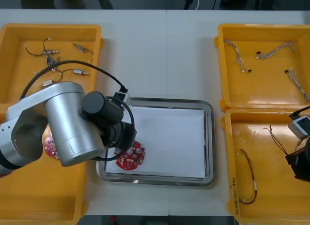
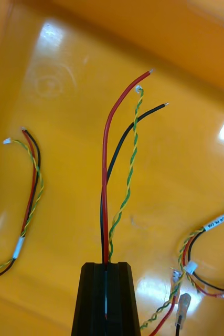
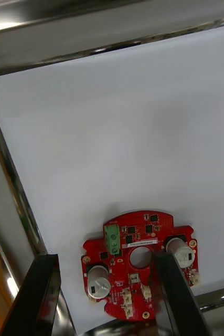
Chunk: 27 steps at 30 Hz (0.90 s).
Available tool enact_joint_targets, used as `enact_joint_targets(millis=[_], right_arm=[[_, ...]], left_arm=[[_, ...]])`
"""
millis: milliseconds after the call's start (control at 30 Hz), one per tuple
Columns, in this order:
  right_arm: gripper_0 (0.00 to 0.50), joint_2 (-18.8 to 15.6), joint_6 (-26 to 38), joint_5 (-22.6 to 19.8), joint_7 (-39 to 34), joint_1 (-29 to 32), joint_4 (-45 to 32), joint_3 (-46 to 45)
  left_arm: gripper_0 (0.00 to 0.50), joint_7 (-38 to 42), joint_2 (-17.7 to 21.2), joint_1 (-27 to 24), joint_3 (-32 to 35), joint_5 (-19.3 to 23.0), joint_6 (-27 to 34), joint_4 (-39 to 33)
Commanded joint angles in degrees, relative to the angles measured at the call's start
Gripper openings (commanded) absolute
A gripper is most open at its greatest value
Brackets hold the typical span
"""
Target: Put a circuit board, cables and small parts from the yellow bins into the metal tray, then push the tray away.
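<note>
One round red board [image 3: 135,240] under open left end effector [image 3: 102,256]; right end effector [image 2: 105,265] pinches thin cable [image 2: 104,184].

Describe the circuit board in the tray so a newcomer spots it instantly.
Find the metal tray at the table's middle, white inside. In its near left corner, beneath the open jaws of the left gripper, lies a round red circuit board. The other board sits in a yellow bin instead.
</note>
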Motion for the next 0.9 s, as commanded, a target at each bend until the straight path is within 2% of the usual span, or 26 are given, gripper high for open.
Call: enact_joint_targets(millis=[33,167,333,400,567,767,900], right_arm=[[0.0,-2.8,3.1,-3.7,-3.1,-1.0,-2.2,-4.4],[0.0,-4.8,6.1,-6.2,-3.5,-2.8,-3.1,-5.9],[0.0,-7.9,8.9,-6.7,-4.0,-5.2,-6.3,-5.3],[0.0,-9.3,10.4,-7.4,-4.3,-7.4,-7.3,-4.4],[0.0,-11.5,12.4,-10.1,-5.0,-13.3,-7.6,-1.0],[0.0,-12.8,12.4,-11.2,-5.6,-21.0,-7.8,5.9],[0.0,-12.8,12.4,-10.3,-6.0,-27.6,-7.8,13.5]], left_arm=[[0.5,3.4,0.0,-2.2,6.9,4.8,4.6,-5.1],[0.5,2.3,1.0,-2.2,12.7,10.0,8.3,-7.1],[0.5,-0.1,2.5,-2.2,19.2,15.8,13.0,-8.4],[0.5,-2.1,3.4,-2.2,22.8,18.6,15.8,-8.6],[0.5,-5.6,5.1,-2.1,28.7,22.5,20.8,-8.5],[0.5,-10.4,7.2,-1.9,35.3,26.9,20.8,-5.9],[0.5,-14.2,8.1,-1.2,39.1,28.0,20.8,-2.6]])
